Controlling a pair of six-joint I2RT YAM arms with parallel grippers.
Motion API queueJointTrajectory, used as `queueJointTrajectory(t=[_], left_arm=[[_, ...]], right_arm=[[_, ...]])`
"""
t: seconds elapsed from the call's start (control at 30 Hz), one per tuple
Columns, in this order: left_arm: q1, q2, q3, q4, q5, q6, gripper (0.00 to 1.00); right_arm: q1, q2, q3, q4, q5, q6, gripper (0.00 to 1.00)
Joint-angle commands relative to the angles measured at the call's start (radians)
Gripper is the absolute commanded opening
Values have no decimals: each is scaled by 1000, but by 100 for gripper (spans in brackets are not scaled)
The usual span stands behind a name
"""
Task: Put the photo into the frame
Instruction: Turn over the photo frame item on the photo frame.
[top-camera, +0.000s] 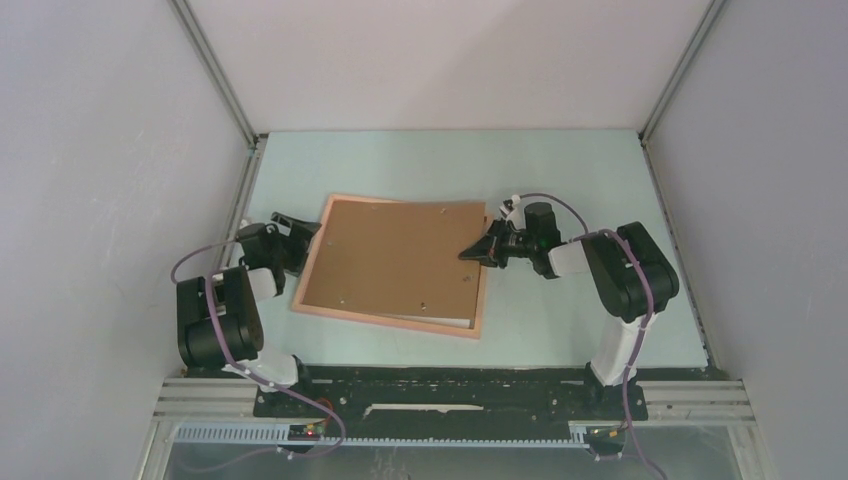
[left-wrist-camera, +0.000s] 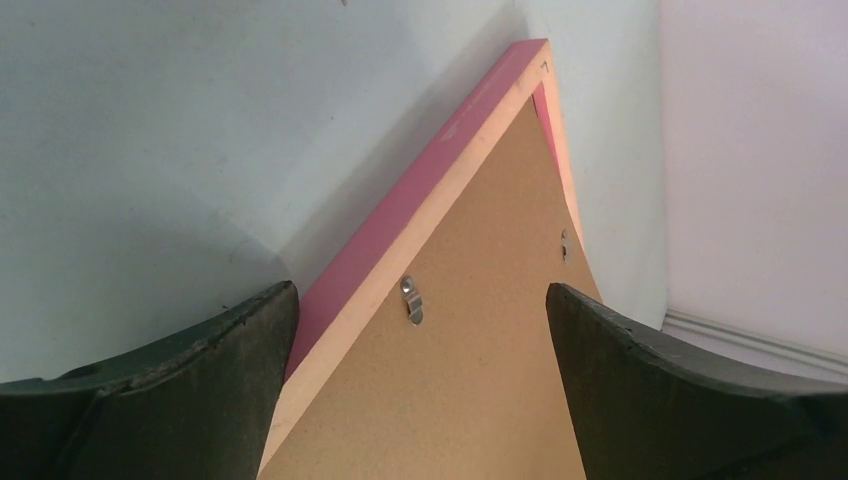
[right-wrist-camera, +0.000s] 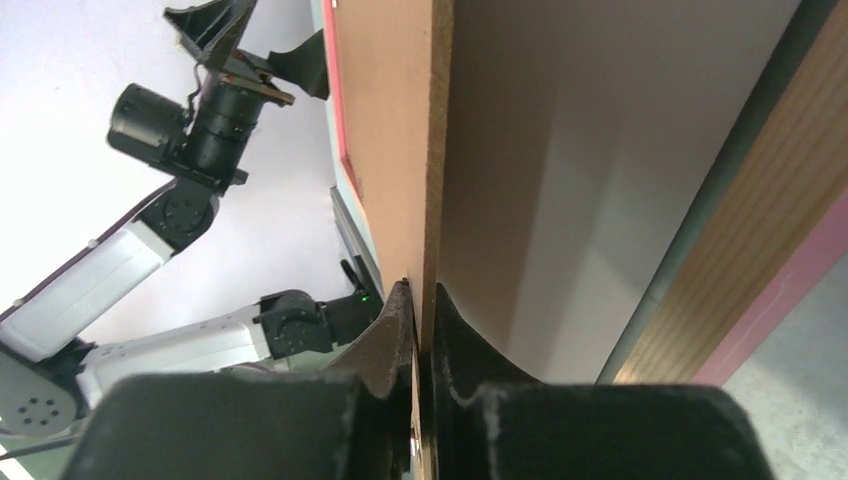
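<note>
Right gripper (top-camera: 472, 252) pinched tight on backing board (top-camera: 395, 255) at its 3 o'clock edge, lifting it off frame (top-camera: 385, 318); left gripper (top-camera: 297, 230) spread wide around 9 o'clock rail.

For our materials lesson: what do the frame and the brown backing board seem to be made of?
The frame: probably wood, pale bare back, pink-painted side. The backing board: likely pressed fibreboard, matt brown, with a rough fibrous cut edge.

The frame (top-camera: 385, 320) is salmon-pink, the backing board (top-camera: 395, 255) plain brown, the table (top-camera: 450, 160) pale blue-green.
</note>
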Motion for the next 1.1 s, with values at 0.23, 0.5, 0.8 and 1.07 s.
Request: queueJointTrajectory(t=[0.23, 0.5, 0.8, 1.07], left_arm=[[-112, 32, -92, 34, 220, -64, 100], [-133, 22, -92, 34, 208, -44, 100], [-154, -26, -87, -6, 169, -3, 100], [-193, -30, -35, -88, 152, 47, 100]], right_arm=[[42, -105, 128, -451, 223, -343, 15], [49, -168, 238, -803, 376, -553, 39], [0, -232, 263, -971, 483, -677, 60], [-12, -284, 276, -1086, 636, -736, 72]])
